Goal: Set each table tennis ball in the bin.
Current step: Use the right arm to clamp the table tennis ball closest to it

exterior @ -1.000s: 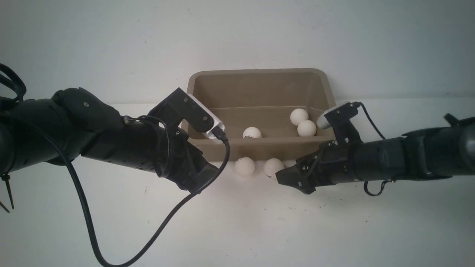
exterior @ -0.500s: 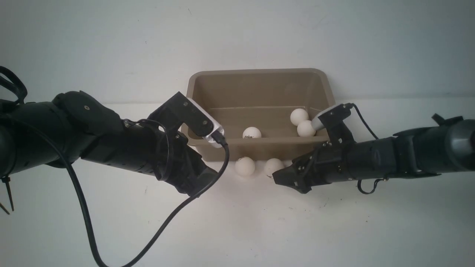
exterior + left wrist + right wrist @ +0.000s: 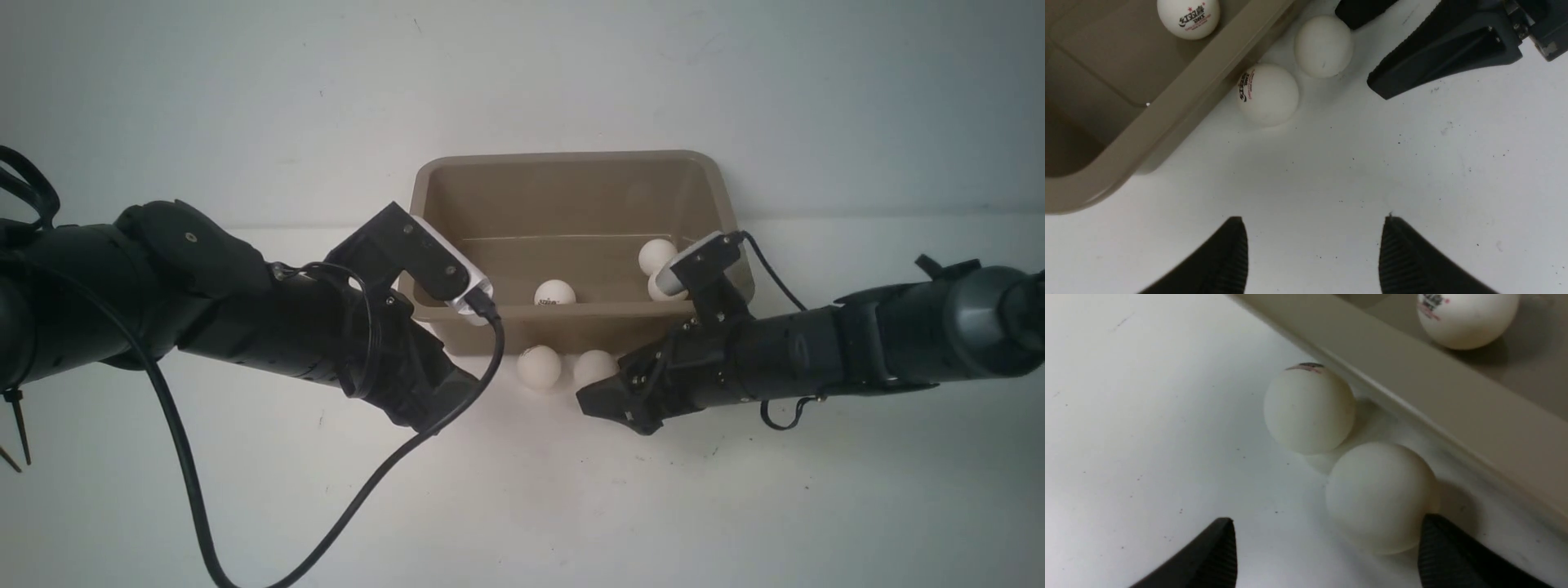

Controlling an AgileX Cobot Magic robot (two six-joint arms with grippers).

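"How many are in so far?"

"Three. In the bin [image 3: 571,196] the middle ball [image 3: 554,292] lies against the near wall. The back ball [image 3: 657,255] is at the right end. The third ball [image 3: 655,290] is just beside it, half hidden behind the camera on the right arm."

"And the others?"

"Two sit on the white table [image 3: 522,506], side by side, right up against the outside of the bin's near wall. There's the left ball [image 3: 539,366] and the right ball [image 3: 593,367]. They're very close together, but I can't tell if they touch."

"What are the arms doing?"

"The right gripper [image 3: 608,396] is low over the table with its jaws apart. The right ball lies just ahead of its fingertips, nearer to one finger. It isn't squeezed and it rests on the table. The left gripper [image 3: 1312,218] is near the bin's left front corner, jaws also apart, with only bare table between them. Both table balls are in front of it, and the left ball is the nearer one."
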